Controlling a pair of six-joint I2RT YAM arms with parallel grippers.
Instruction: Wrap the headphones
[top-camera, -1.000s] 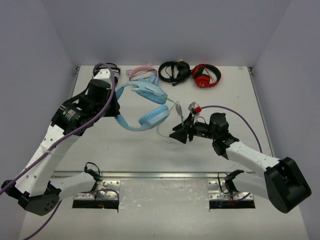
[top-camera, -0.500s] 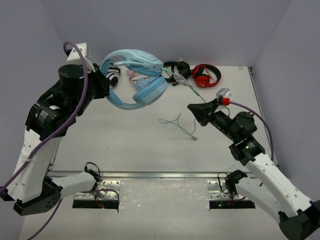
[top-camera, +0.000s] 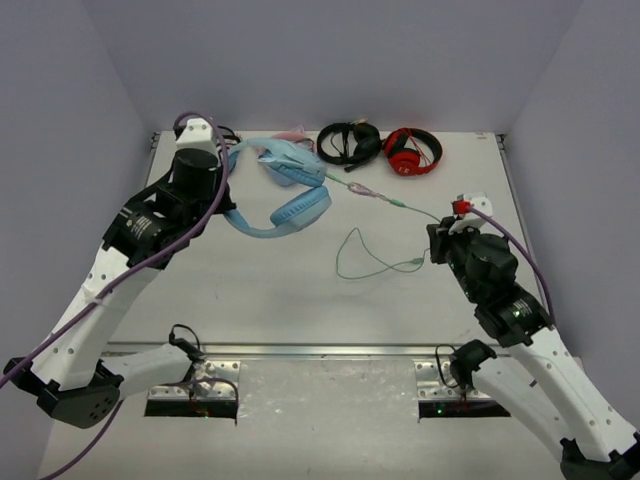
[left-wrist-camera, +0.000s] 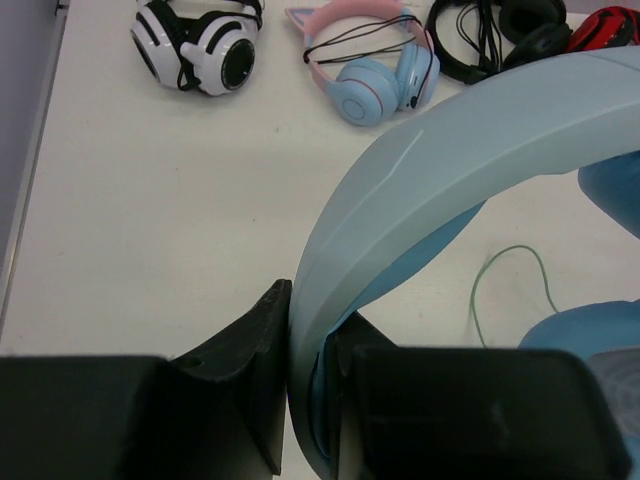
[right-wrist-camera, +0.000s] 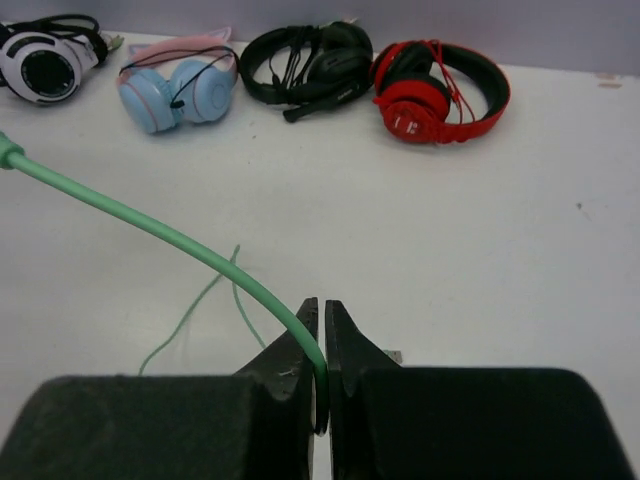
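Note:
The light-blue headphones (top-camera: 290, 200) hang above the table at the back left, unfolded, their cups (top-camera: 303, 206) turned right. My left gripper (top-camera: 226, 203) is shut on the plain blue headband (left-wrist-camera: 440, 150), which fills the left wrist view. The thin pale-green cable (top-camera: 385, 200) runs taut from the cups to my right gripper (top-camera: 440, 222), which is shut on the cable (right-wrist-camera: 190, 245). The rest of the cable lies in a loop (top-camera: 362, 262) on the table below.
Along the back edge lie a white-and-black pair (left-wrist-camera: 200, 50), a small blue pair with a pink headband (left-wrist-camera: 375, 75), a black pair (top-camera: 350, 142) and a red pair (top-camera: 413, 151). Grey walls close the left, back and right sides.
My left arm has raised the headphones, then lowered them partway. My right arm has pulled back to the right with the cable, drawing it taut. The loose loop has shifted on the table.

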